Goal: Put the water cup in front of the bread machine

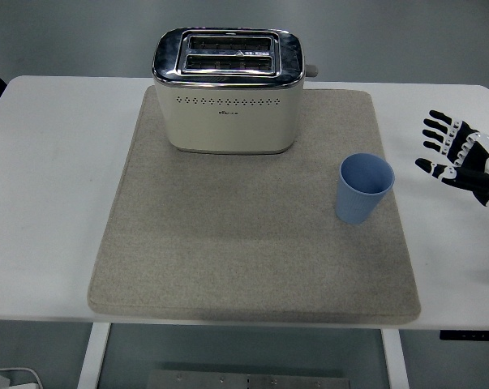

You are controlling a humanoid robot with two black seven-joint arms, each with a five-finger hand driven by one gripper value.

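A light blue water cup (364,189) stands upright and empty on the right part of a grey mat (252,243). The cream and chrome toaster (228,89) sits at the back of the mat, to the cup's far left. My right hand (456,158) is at the right edge of the picture, over the bare white table, fingers spread and holding nothing. It is well to the right of the cup and apart from it. The left arm does not show.
The mat covers most of the white table (49,186). A wide bare stretch of mat lies in front of the toaster. A dark shape shows at the left edge near the table's back corner.
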